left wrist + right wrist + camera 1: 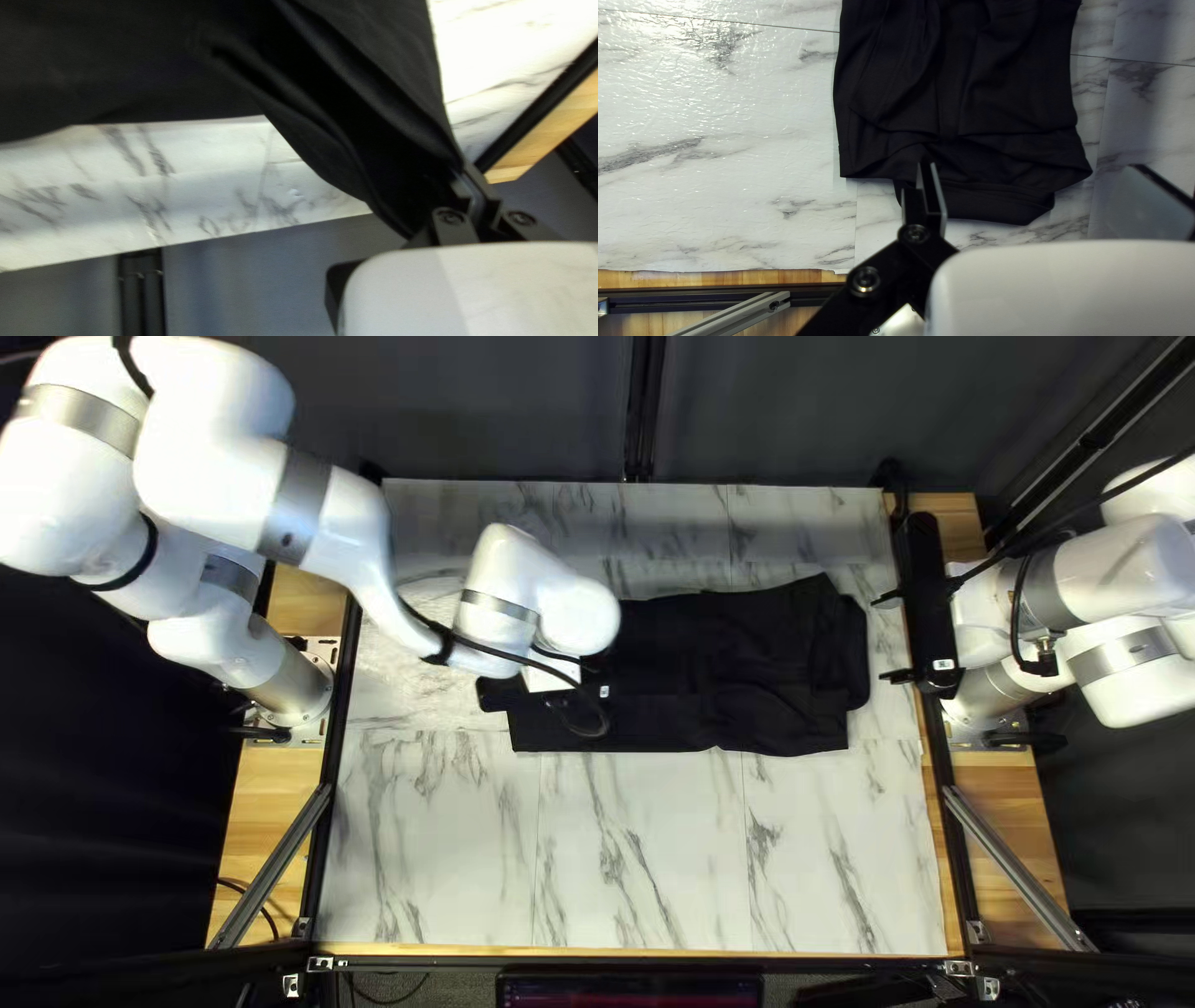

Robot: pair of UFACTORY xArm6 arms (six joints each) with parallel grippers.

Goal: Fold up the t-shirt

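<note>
A white, grey-veined, marble-patterned tabletop point(635, 865) lies between two slanted grey metal struts point(271, 866). A dark fabric curtain point(772, 411) hangs behind the far edge; a black flat screen point(629, 993) sits beyond the near edge.

1 camera looks down at a slant from above the table's point(647, 871) near edge, towards the dark curtain point(461, 411). The left wrist view, close over the black shirt point(759, 709), shares that curtain; the right, farther back, faces inward from the right edge. All 3 share the shirt.
</note>
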